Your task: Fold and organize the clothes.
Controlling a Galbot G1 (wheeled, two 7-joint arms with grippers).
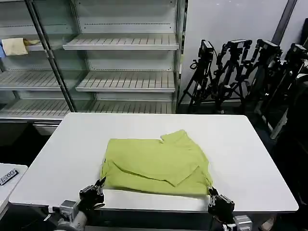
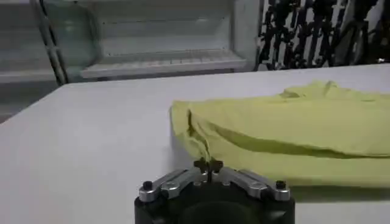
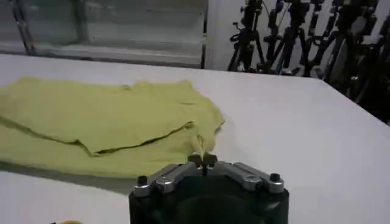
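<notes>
Lime-green T-shirt point(image 1: 156, 166): lying folded into a rough rectangle on the near half of the white tabletop point(image 1: 240, 144), one sleeve poking out at the far right corner; also showing in the left wrist view point(image 2: 292, 131) and in the right wrist view point(image 3: 103, 122).
Fold lines: running diagonally across the top layer, a loose flap overlapping the near part.
Left tool point(image 1: 97, 190): hovering at the near left corner of the shirt, just beside the hem, fingertips pressed together with the cloth between them; likewise closed in its own wrist view point(image 2: 208, 164).
Right tool point(image 1: 215, 197): sitting at the near right corner of the shirt, by the tabletop edge, fingertips pressed together and gripping the cloth.
Background: standing behind the tabletop, metal shelving point(image 1: 125, 57); leaning along the right wall, black tripods point(image 1: 240, 67).
Pale cloth point(image 1: 14, 45): resting on an upper shelf at far left.
</notes>
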